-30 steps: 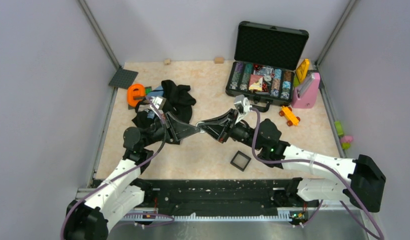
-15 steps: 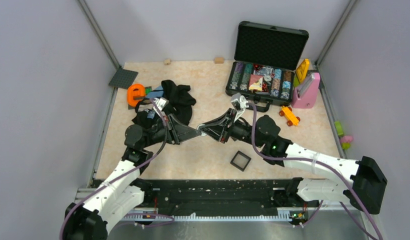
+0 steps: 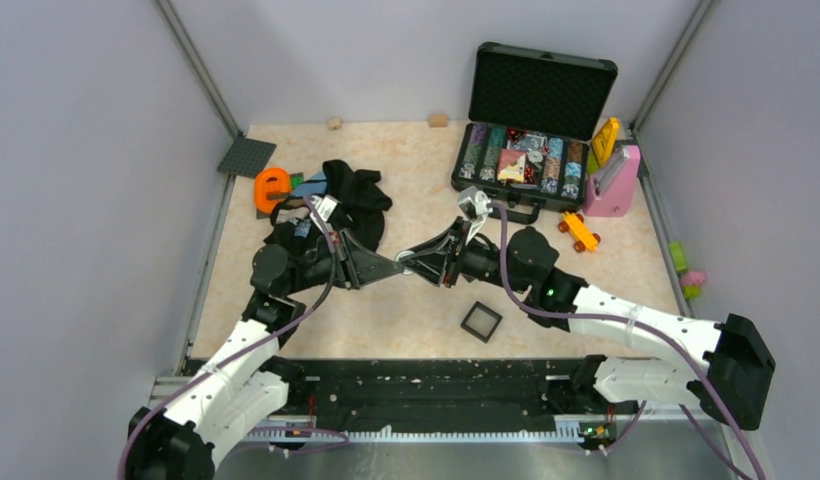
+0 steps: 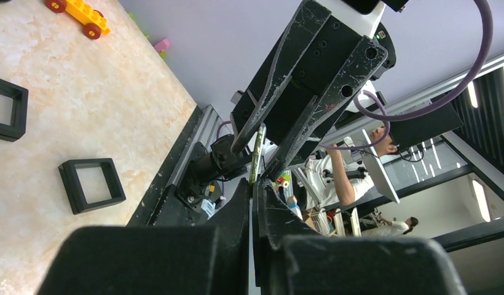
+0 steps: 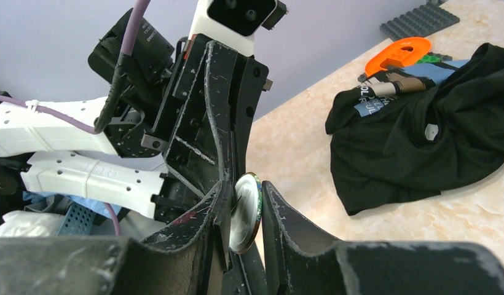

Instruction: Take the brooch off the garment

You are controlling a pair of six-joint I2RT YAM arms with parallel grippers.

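Note:
The brooch, a small round disc with a teal-green rim and silver back, is held in the air between both gripper tips over the table's middle. My right gripper is part open around the brooch, one finger on each side. My left gripper meets it tip to tip, jaws nearly together on the brooch's edge. In the top view the left gripper and right gripper touch. The black garment lies crumpled at the back left, apart from the brooch, and shows in the right wrist view.
A square black frame lies in front of the right arm; the left wrist view shows two frames. An open case of chips stands back right, with a toy car and a pink object. An orange piece lies by the garment.
Both arms have shifted slightly, staying tip to tip with the brooch between them; the meeting point dropped a little toward the near edge.

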